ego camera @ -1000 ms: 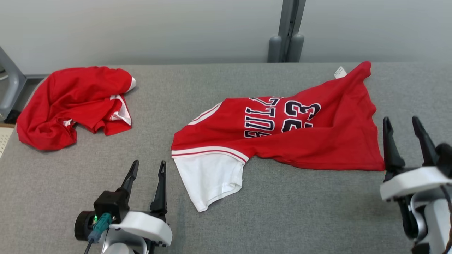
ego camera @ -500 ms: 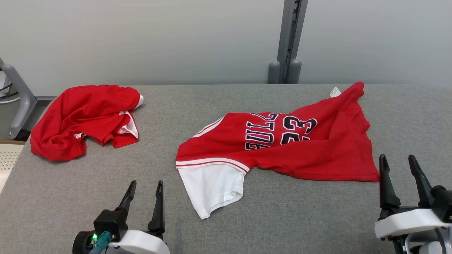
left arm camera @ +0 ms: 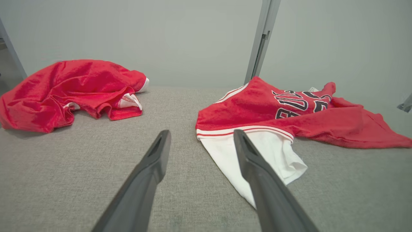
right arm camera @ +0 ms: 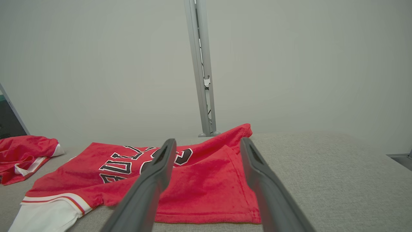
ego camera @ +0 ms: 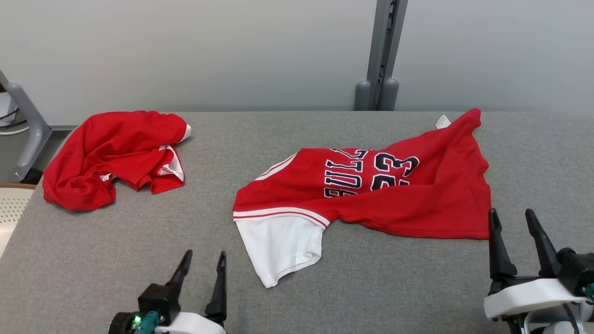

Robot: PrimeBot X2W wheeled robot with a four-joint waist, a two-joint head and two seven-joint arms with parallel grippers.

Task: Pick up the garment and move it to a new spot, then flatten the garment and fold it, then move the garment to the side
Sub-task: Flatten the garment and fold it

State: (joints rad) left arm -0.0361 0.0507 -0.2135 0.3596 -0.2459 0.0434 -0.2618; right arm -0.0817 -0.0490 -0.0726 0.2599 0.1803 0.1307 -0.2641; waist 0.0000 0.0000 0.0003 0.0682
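Observation:
A red jersey (ego camera: 408, 195) with dark lettering and a white sleeve (ego camera: 278, 243) lies rumpled and partly folded over on the grey table, right of centre. It also appears in the left wrist view (left arm camera: 289, 112) and the right wrist view (right arm camera: 199, 180). My left gripper (ego camera: 205, 254) is open at the lower left, empty, short of the white sleeve. My right gripper (ego camera: 510, 212) is open at the lower right, just beside the jersey's near right corner, holding nothing.
A second crumpled red garment (ego camera: 111, 155) lies at the table's far left. A grey post (ego camera: 383, 51) stands behind the table against the wall. Bare grey tabletop (ego camera: 371, 287) spreads along the front. A chair leg (ego camera: 25, 125) is off the left edge.
The head camera tilted up, shifting the whole scene down. Both grippers drew back toward the bottom of the view, and the right one shifted slightly left. The garments did not move.

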